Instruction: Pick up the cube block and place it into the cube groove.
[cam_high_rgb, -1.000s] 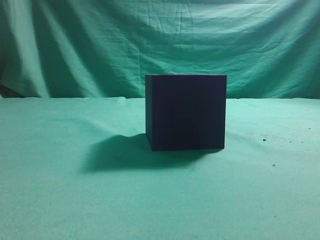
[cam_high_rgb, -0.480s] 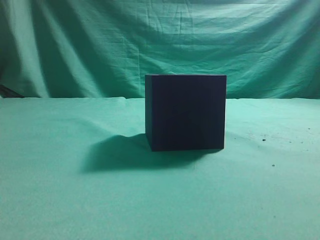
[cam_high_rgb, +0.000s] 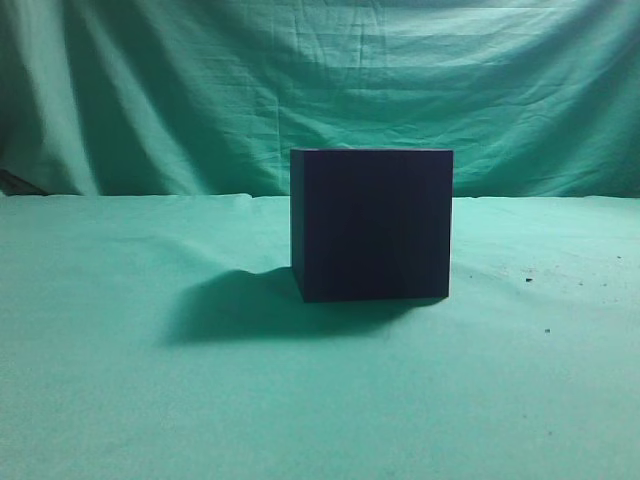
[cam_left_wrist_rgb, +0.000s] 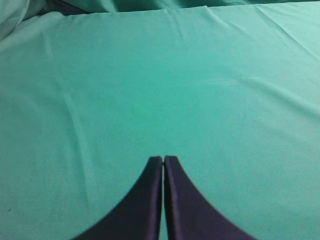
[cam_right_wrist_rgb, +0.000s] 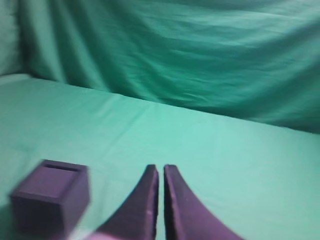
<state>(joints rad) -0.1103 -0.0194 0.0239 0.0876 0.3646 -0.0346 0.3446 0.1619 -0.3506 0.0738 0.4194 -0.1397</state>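
Green cloth covers the bench (cam_high_rgb: 120, 400) and hangs behind it. The cube block likely shows only as a pinkish-red piece at the bottom edge of the right wrist view, so I cannot tell its exact place or facing. The cube groove (cam_high_rgb: 372, 225) stands mid-bench, a flat face forward, equal-sided with no long axis. The right wrist view blurs it, top seemingly recessed. The left gripper (cam_left_wrist_rgb: 163, 159) and right gripper (cam_right_wrist_rgb: 161, 167) are pressed together, empty. I'd find the block first, then spread the fingers and descend square to its faces.
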